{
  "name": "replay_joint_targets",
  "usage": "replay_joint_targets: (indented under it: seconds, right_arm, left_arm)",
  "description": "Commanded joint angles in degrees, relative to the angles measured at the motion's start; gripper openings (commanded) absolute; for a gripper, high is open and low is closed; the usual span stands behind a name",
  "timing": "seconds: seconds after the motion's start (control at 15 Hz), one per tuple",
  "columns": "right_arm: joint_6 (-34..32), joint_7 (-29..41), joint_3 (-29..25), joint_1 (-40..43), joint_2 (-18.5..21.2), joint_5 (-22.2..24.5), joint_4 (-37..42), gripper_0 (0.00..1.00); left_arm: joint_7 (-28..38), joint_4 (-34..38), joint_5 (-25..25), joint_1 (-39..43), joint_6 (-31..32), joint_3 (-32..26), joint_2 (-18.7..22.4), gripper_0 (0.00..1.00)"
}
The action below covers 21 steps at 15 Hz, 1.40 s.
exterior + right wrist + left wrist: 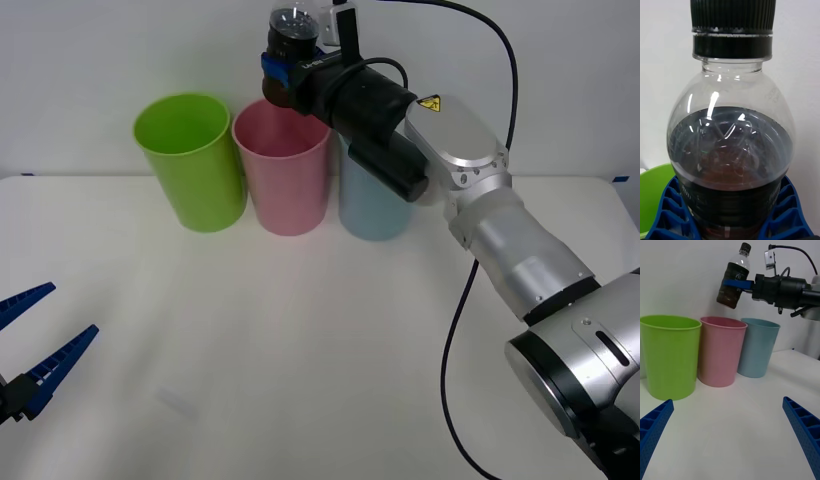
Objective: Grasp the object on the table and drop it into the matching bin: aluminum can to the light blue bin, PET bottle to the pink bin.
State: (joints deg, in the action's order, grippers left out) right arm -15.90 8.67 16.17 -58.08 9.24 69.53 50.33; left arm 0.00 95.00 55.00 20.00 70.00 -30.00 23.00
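My right gripper (282,78) is shut on the PET bottle (292,38), a small clear bottle with a black cap and dark contents, and holds it in the air above the pink bin (283,167). From the left wrist, the bottle (734,277) hangs tilted over the pink bin (720,350), with the right gripper (736,284) clamped round its lower body. The right wrist view has the bottle (732,123) between the blue fingers (668,213). The light blue bin (372,205) stands right of the pink one. My left gripper (28,345) is open low at the left over the white table (300,350).
A lime green bin (190,160) stands left of the pink bin, and the three bins form a row at the table's far edge against a white wall. A black cable (470,290) loops down from the right arm.
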Motion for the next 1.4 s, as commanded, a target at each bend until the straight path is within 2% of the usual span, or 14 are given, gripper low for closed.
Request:
replay_joint_targets:
  seconds: [0.07,0.53,0.6,0.67,0.73,1.07,1.4]
  right_arm:
    - [0.17,-0.41,0.0,-2.3,-1.33,-0.01,-3.48,0.0]
    - [0.17,-0.67,0.62,-2.56,-1.69,0.08,-3.83,0.0]
    - [0.25,-0.76,0.62,-2.56,-1.69,-0.01,-3.83,0.06]
    - [0.25,-1.02,0.53,-2.56,-1.69,-0.01,-3.83,0.65]
    - [0.25,-1.2,0.53,-2.65,-1.69,-0.01,-3.92,1.0]
    - [-0.01,-1.46,0.53,-2.56,-1.42,-0.27,-3.83,1.0]
    - [-4.49,-2.25,0.53,-0.63,1.13,-1.59,-1.64,1.0]
  left_arm:
    - [0.0,0.0,0.0,0.0,0.0,0.0,0.0,1.0]
    - [0.0,0.0,0.0,0.0,0.0,0.0,0.0,1.0]
    - [0.0,0.0,0.0,0.0,0.0,0.0,0.0,1.0]
    - [0.0,0.0,0.0,0.0,0.0,0.0,0.0,1.0]
    - [0.0,0.0,0.0,0.0,0.0,0.0,0.0,1.0]
    - [0.0,0.0,0.0,0.0,0.0,0.0,0.0,1.0]
    - [0.0,0.0,0.0,0.0,0.0,0.0,0.0,1.0]
